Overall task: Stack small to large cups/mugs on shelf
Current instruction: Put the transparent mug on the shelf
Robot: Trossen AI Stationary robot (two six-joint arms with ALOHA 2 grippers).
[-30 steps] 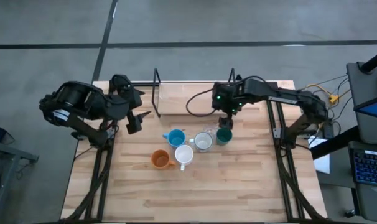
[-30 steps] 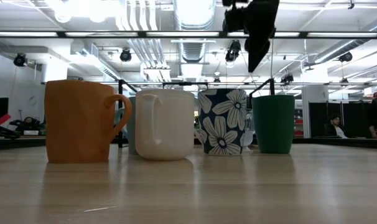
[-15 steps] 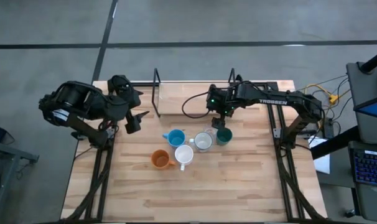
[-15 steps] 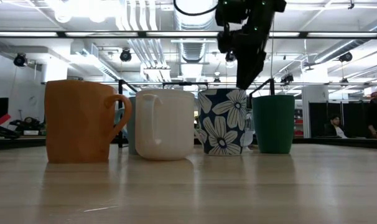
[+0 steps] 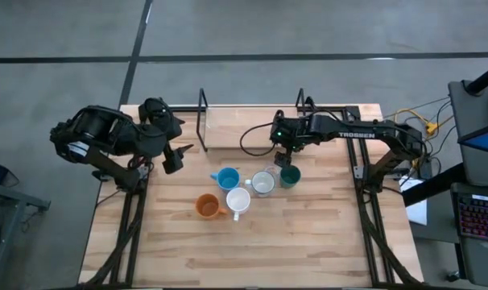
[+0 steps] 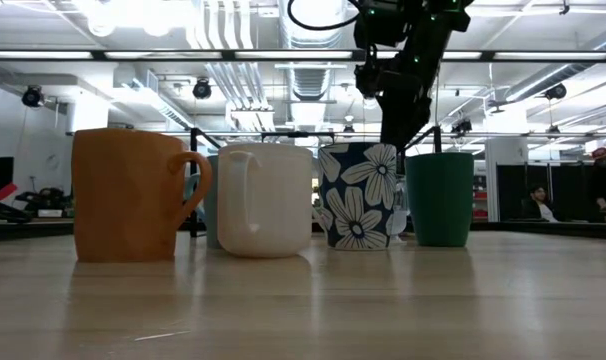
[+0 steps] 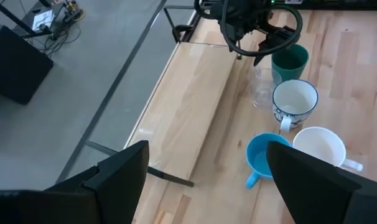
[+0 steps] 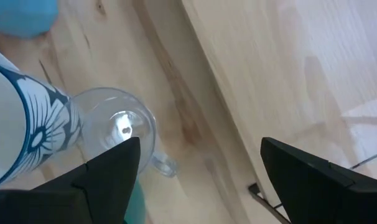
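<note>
Five cups stand grouped on the tabletop: light blue [image 5: 227,179], white with blue flowers [image 5: 262,184], dark green [image 5: 290,176], plain white [image 5: 237,200] and orange [image 5: 206,206]. A clear glass mug [image 8: 123,127] stands between the flowered mug [image 8: 27,124] and the shelf. The shelf [image 5: 244,129] is a light board in a black rod frame at the table's far side, and it holds nothing. My right gripper [image 5: 282,159] hangs open above the glass mug, its fingers pointing down and touching nothing. My left gripper [image 5: 173,157] waits open at the table's left edge.
In the low view the orange [image 6: 133,195], white [image 6: 266,200], flowered [image 6: 358,195] and green [image 6: 440,198] cups stand in a row, with my right gripper [image 6: 391,125] above them. The shelf's black posts [image 5: 202,121] stand at its ends. Bare wood lies toward the table's near edge.
My right gripper has come down and gone a little toward the table's left edge, from over the green cup toward the clear glass mug. It has stayed open. No cup has moved.
</note>
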